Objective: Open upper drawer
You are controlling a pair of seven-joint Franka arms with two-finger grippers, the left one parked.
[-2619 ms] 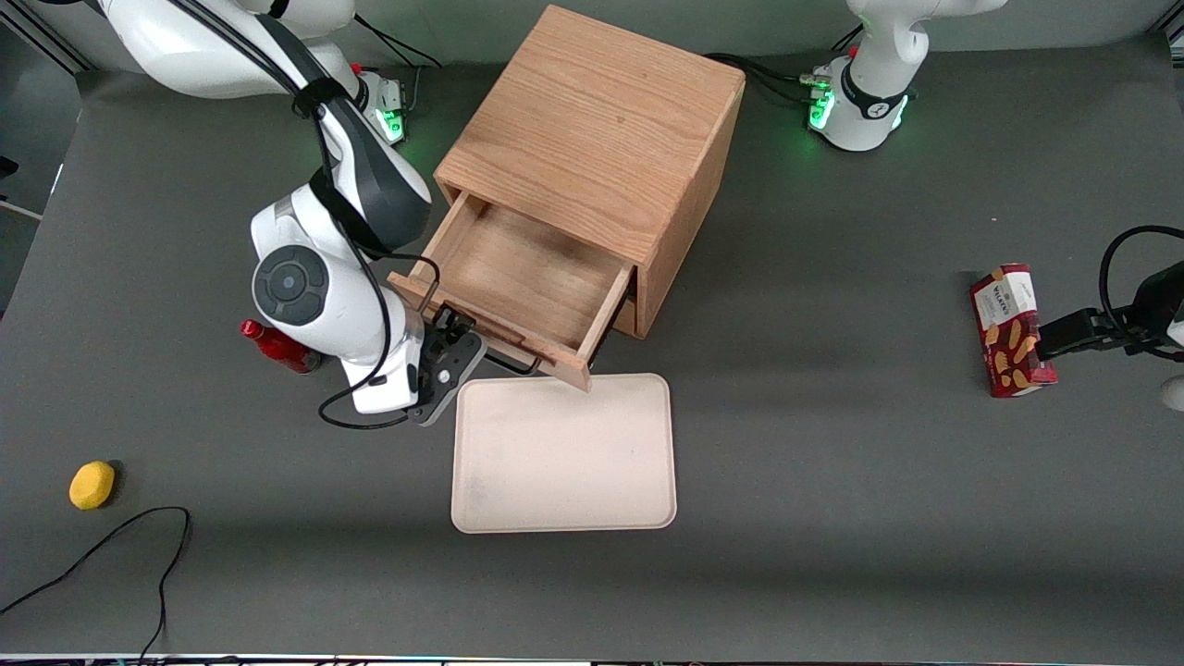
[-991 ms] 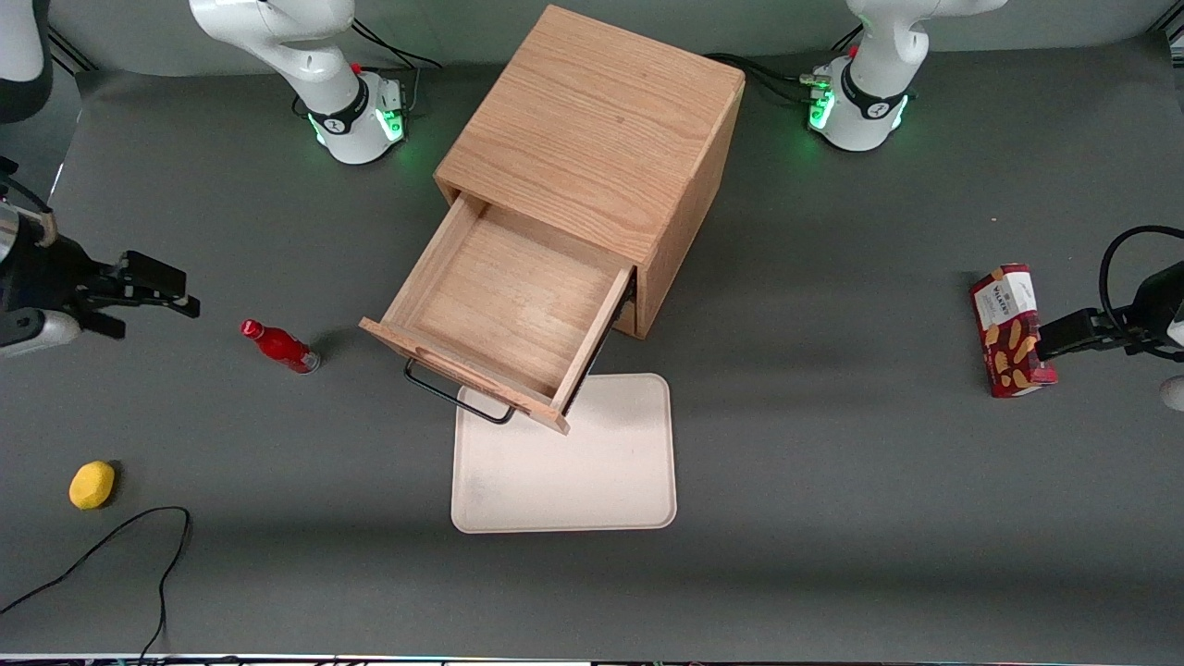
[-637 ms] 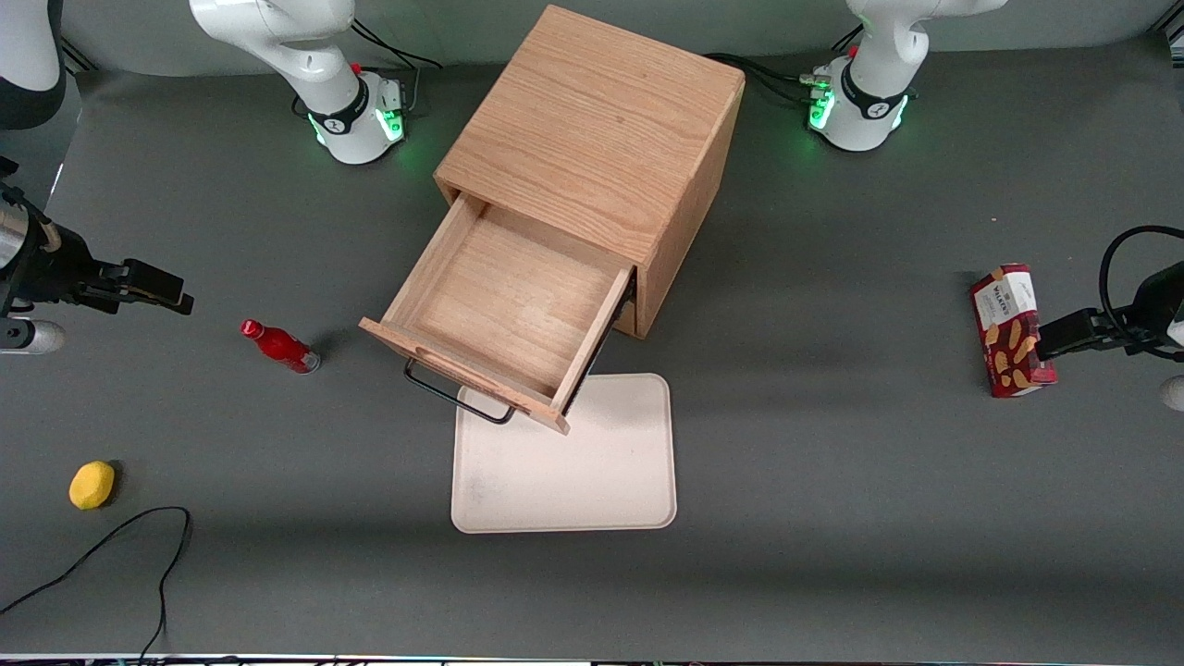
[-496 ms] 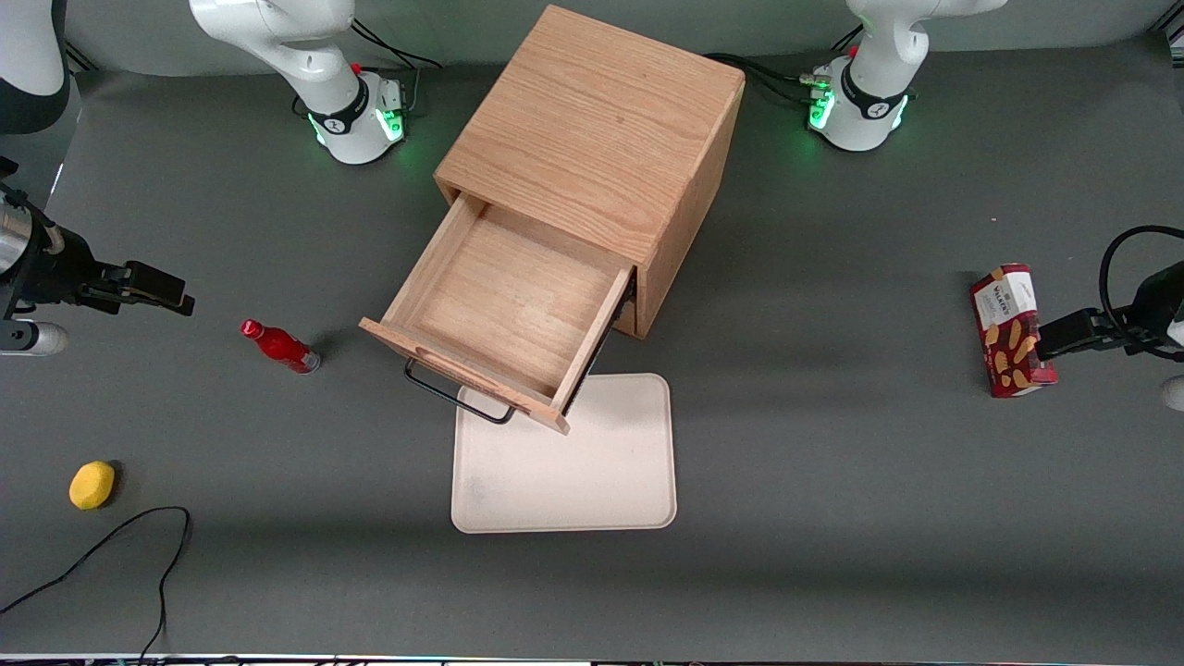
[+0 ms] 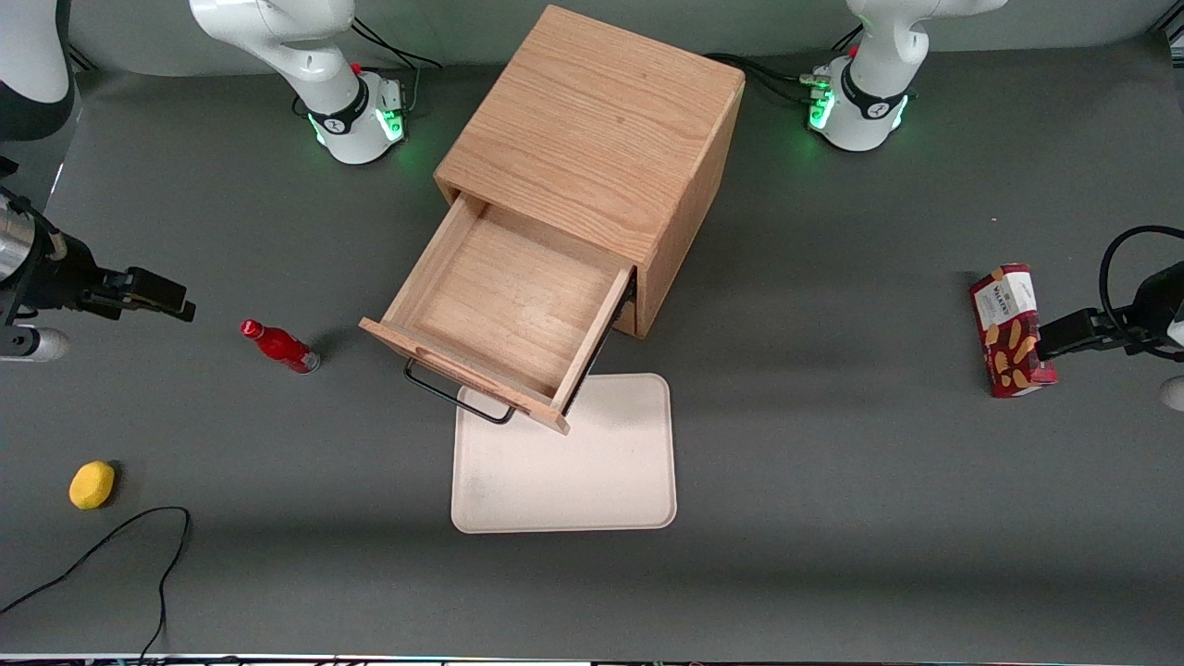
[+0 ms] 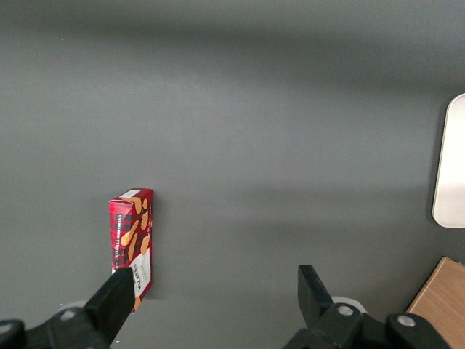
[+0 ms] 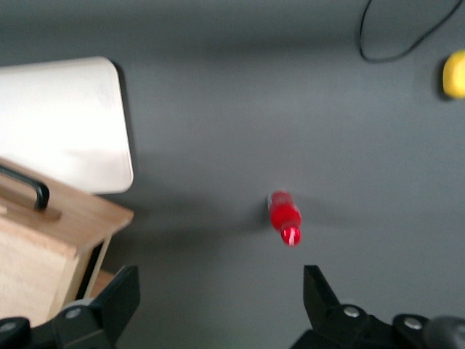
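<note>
Low in the front view, a small round yellow fruit-like object (image 5: 92,485) and a thin black cable (image 5: 111,546) are seen nearest the camera. Above them, at mid-frame, a cream rounded-rect. plastic tray (image 5: 564,462) lies flat. Its farther edge is overhung by the upper drawer (image 5: 504,305), a light oak box w/ thin black wire handle (image 5: 458,396), drawn well out of the oak cabinet (image 5: 592,129) at upper centre; the inside is bare.

Toward the working arm's end, the black two-finger gripper (image 5: 162,296) is held above the table, well apart from the handle, fingers spread, nothing pinched. A small red bottle (image 5: 277,345) stands between it and the drawer.

Judged: the pull looks done, approx. full travel. The retreat is best made w/ the gripper kept high, so the bottle isn't clipped and the handle isn't nudged.

Only the right wrist view shows the finger gap plainly (image 7: 221,287), plus the handle's end (image 7: 29,190) against the drawer front. Only the front view shows the drawer's full interior and extension. The red patterned biscuit box (image 6: 131,243) is shown close only by the left wrist view.
</note>
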